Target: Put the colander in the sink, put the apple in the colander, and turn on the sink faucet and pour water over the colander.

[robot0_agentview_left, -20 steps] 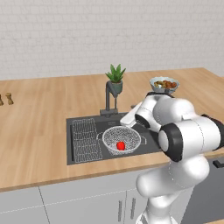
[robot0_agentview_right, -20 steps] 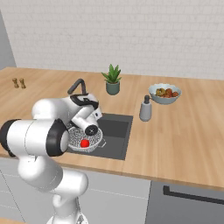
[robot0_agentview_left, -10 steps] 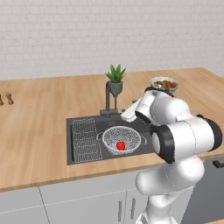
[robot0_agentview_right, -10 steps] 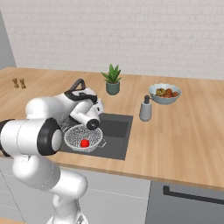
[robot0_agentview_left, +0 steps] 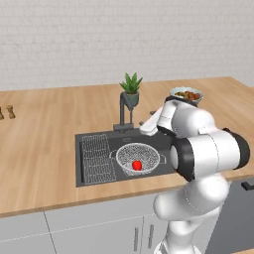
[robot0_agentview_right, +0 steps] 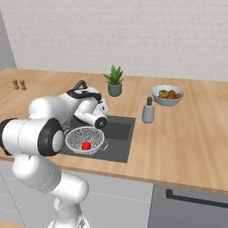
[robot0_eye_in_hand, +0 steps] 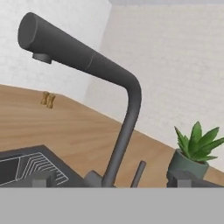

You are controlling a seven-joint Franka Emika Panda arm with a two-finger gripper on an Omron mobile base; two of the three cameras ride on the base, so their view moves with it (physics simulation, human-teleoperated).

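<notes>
the apple [robot0_agentview_left: 137,164] sits in the colander [robot0_agentview_left: 138,157] inside the sink [robot0_agentview_left: 88,177]; the pincer [robot0_eye_in_hand: 109,180], spread wide and empty, faces the sink faucet [robot0_eye_in_hand: 118,109].

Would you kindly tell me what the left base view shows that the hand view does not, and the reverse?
Left base view alone: the colander in the sink, the apple inside it, and the fruit bowl. Hand view alone: the sink faucet from close up, with the thin lever at its base. Both share the faucet, the potted plant, the wire rack and the two small shakers.
</notes>
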